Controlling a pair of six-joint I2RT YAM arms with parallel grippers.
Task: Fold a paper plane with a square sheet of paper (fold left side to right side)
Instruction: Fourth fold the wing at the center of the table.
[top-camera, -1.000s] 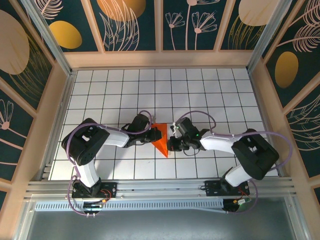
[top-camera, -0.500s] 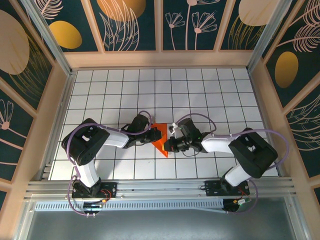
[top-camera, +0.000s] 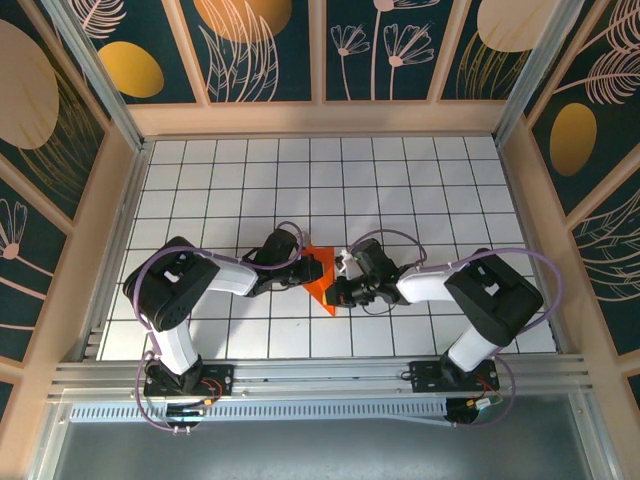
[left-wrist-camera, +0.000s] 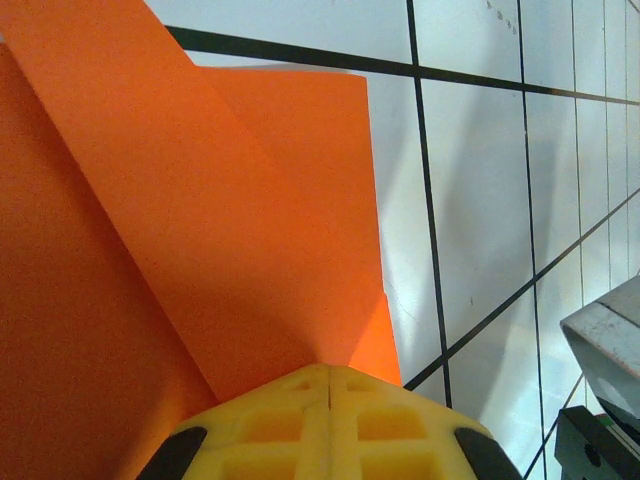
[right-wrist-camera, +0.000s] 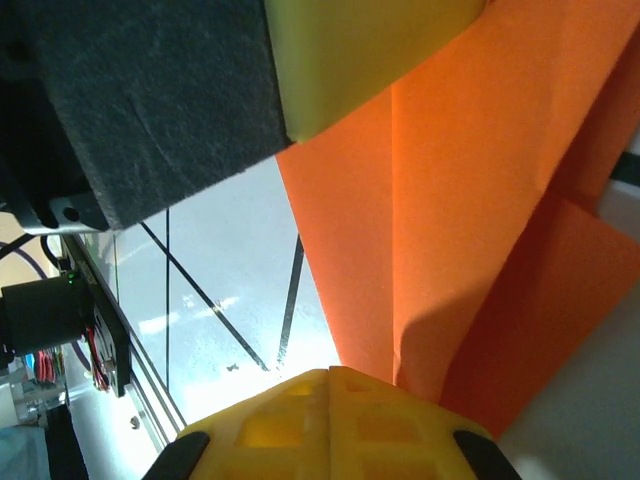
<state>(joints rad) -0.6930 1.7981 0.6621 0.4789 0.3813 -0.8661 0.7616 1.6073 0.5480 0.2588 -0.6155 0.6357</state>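
Note:
The square sheet of paper (top-camera: 323, 277) lies folded into a pointed orange shape with layered flaps on the white grid floor, between the two arms. My left gripper (top-camera: 304, 274) is shut, its yellow tips (left-wrist-camera: 330, 372) resting on the paper's (left-wrist-camera: 240, 220) top layer near a crease. My right gripper (top-camera: 341, 291) is also shut, its tips (right-wrist-camera: 330, 376) down at the edge of the paper (right-wrist-camera: 470, 200), right beside the bare floor. The left gripper's yellow finger (right-wrist-camera: 360, 50) and black body sit just across the paper from it.
Wooden walls (top-camera: 525, 190) with dark painted panels ring the gridded floor (top-camera: 400, 180). A metal rail (top-camera: 320, 375) carries both arm bases at the near edge. Part of the right arm's grey body (left-wrist-camera: 605, 390) stands close to the paper's right side.
The right arm has slid slightly left, keeping its gripper at the paper's lower right edge. The left arm and the paper have stayed put.

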